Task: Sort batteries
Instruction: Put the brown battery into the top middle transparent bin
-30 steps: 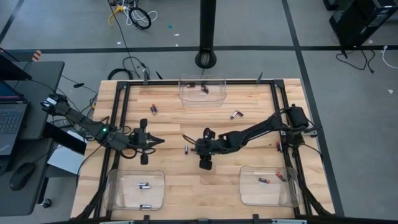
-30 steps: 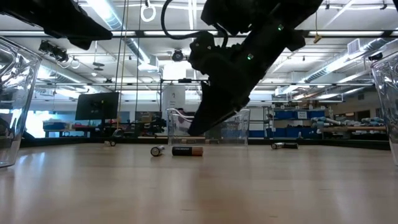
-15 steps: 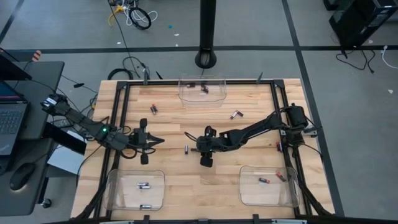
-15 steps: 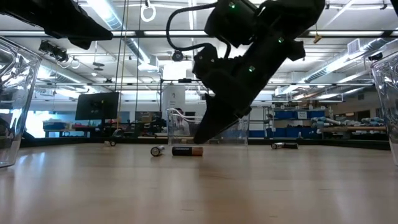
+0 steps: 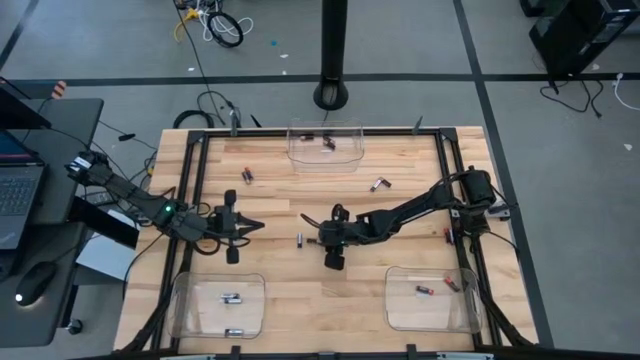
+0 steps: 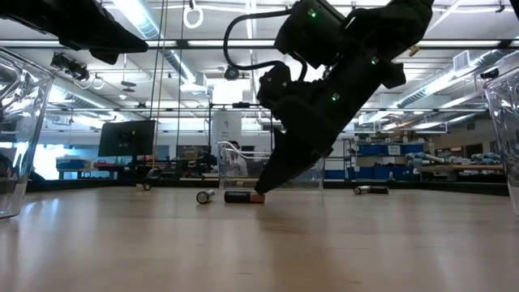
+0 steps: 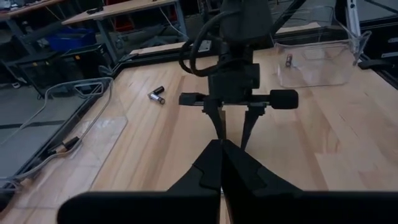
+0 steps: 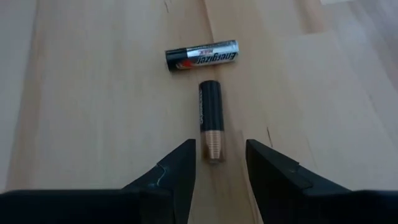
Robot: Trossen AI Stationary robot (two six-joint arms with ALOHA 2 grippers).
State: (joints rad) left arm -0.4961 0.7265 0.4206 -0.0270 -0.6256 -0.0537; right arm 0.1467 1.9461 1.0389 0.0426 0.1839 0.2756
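Since prev. frame: right gripper (image 8: 216,163) sits lower and closer to the black/copper battery (image 8: 209,121), fingertips now at table level just beside its copper end in low view. Jaws apart, straddling the copper end, nothing clasped yet; no contact visible.

Landmark = black/copper battery, mid-table (image 5: 299,239).
- Silver/black battery (image 8: 201,55): just beyond it, lying crosswise, small gap between.
- Right gripper (image 5: 318,236): just beside it, on the right arm's side.
- Left gripper (image 5: 257,227): near, on the opposite side, clenched on nothing, hovering over the table (image 5: 290,290).
- Far bin (image 5: 325,147): well apart, holds batts.
- Two near bins (image 5: 218,306) (image 5: 428,298): well apart, at either near corner, each w/ batts.
- Loose batts (image 5: 247,175) (image 5: 378,184): apart, toward the far bin.
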